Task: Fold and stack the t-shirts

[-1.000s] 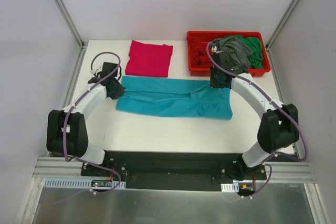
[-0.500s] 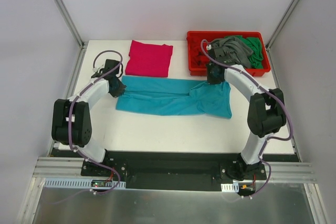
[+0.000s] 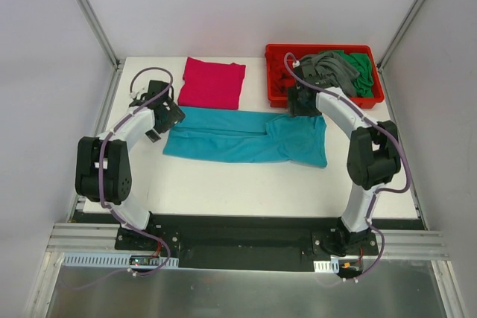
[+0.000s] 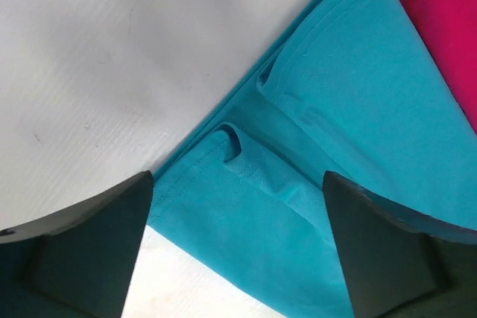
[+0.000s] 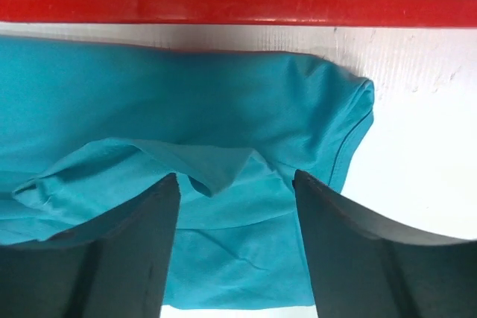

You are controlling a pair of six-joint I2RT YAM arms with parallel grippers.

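Observation:
A teal-blue t-shirt (image 3: 246, 138) lies as a long folded band across the table's middle. My left gripper (image 3: 165, 118) hovers open over its left end, jaws wide apart above the hem folds (image 4: 246, 154), holding nothing. At the band's right end, just in front of the red tray, my right gripper (image 3: 298, 103) is also open, its fingers (image 5: 112, 258) straddling a loose fold of the teal cloth (image 5: 209, 169). A folded magenta-pink t-shirt (image 3: 212, 83) lies behind the teal one, its edge in the left wrist view (image 4: 440, 27). Grey (image 3: 335, 68) and green (image 3: 363, 72) shirts are heaped in the tray.
The red plastic tray (image 3: 277, 97) stands at the back right, its rim (image 5: 223, 5) close ahead of my right fingers. White table (image 3: 246, 184) shows in front of the teal shirt. Metal frame posts rise at the back corners.
Both grippers have gone from shut to open and let go of the teal shirt. Both arms reached farther back, and the shirt's ends now lie flat on the table.

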